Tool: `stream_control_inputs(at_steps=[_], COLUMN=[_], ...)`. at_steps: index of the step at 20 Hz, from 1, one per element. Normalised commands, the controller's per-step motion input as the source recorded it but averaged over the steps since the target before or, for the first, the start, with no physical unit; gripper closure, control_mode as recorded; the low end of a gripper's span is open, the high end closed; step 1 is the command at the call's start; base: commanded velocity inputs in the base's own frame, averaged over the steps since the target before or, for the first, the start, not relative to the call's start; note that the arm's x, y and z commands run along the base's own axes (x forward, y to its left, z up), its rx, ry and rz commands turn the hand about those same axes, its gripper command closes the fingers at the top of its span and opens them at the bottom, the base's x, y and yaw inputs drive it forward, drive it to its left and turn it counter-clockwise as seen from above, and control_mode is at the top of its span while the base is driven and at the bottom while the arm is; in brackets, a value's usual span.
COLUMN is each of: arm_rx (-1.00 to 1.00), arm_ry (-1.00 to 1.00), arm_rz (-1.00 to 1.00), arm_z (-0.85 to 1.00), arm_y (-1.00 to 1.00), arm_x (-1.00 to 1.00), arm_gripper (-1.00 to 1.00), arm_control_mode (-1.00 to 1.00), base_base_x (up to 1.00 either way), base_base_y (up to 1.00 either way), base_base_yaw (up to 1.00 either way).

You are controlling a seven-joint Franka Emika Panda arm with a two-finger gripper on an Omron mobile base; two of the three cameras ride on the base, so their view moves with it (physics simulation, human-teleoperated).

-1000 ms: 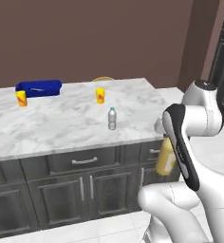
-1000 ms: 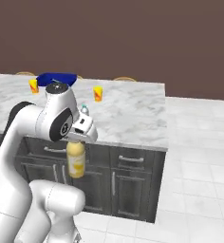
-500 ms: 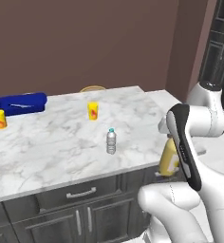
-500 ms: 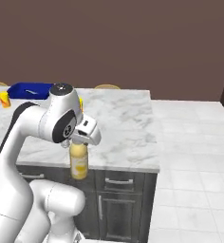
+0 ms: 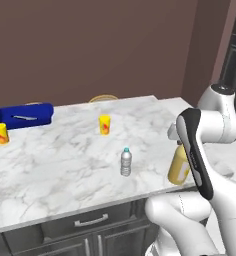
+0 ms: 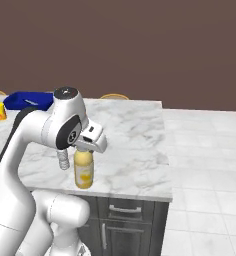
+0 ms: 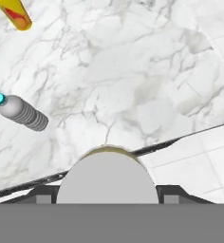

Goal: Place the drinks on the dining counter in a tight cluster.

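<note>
Arm folded tight above its base, elbow high, wrist bent down, hand pointing straight down at the near right corner of the dining counter point(image 5: 55, 185). Gripper point(image 6: 83, 150) closed around the pale cap of the yellow bottle point(image 6: 83, 171), bottle hanging upright from it; cannot tell if its base touches the marble. In the hand view the bottle's cap point(image 7: 107, 176) sits between the fingers, counter edge just beyond. Water bottle point(image 5: 126, 162) upright near the front edge, left of the yellow bottle, apart from it. One yellow cup point(image 5: 105, 124) mid-counter, another yellow cup point(image 5: 1, 133) at the left edge beside the blue tray point(image 5: 24, 115) lying along the back left.
</note>
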Motion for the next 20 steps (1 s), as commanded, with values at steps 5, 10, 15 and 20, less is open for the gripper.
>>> stream_control_inputs(at_steps=[5, 10, 15, 20], arm_rx=[0.00, 0.00, 0.00, 0.00], arm_ry=[0.00, 0.00, 0.00, 0.00], arm_rz=[0.00, 0.00, 0.00, 0.00], arm_z=[0.00, 0.00, 0.00, 0.00], arm_y=[0.00, 0.00, 0.00, 0.00], arm_x=[0.00, 0.00, 0.00, 0.00], arm_gripper=[1.00, 1.00, 1.00, 1.00], arm_control_mode=[1.00, 1.00, 1.00, 1.00], base_base_x=[0.50, 0.34, 0.00, 0.00], base_base_y=[0.00, 0.00, 0.00, 0.00], base_base_yaw=[0.06, 0.01, -0.01, 0.00])
